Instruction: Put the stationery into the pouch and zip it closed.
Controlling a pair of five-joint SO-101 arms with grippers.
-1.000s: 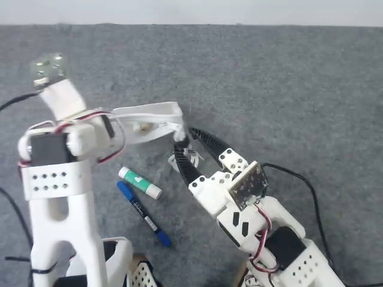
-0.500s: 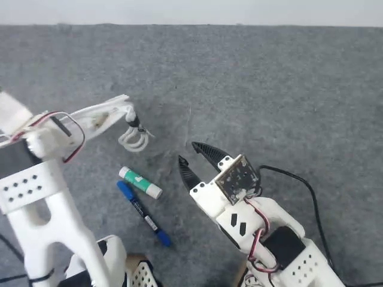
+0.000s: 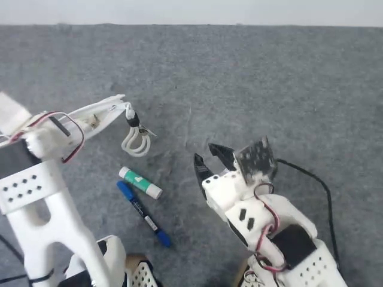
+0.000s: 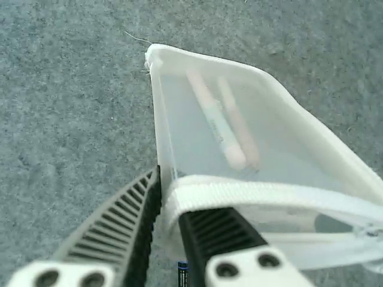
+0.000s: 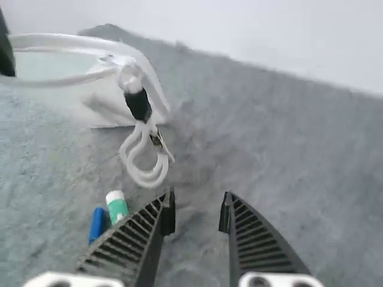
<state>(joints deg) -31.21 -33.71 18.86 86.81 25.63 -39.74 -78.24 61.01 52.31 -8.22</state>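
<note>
My arms (image 3: 57,215) are white plastic. My left gripper (image 4: 169,194) and right gripper (image 5: 194,209) carry ribbed black fingers (image 5: 128,239). Red and white wires (image 3: 81,136) loop behind the left, a black cable (image 3: 305,173) behind the right.

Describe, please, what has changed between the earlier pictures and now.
The left gripper swung the pouch away from the right gripper, which, jaws open, came off the pull cord and drew back toward its base. The glue stick and blue pen stayed put.
</note>
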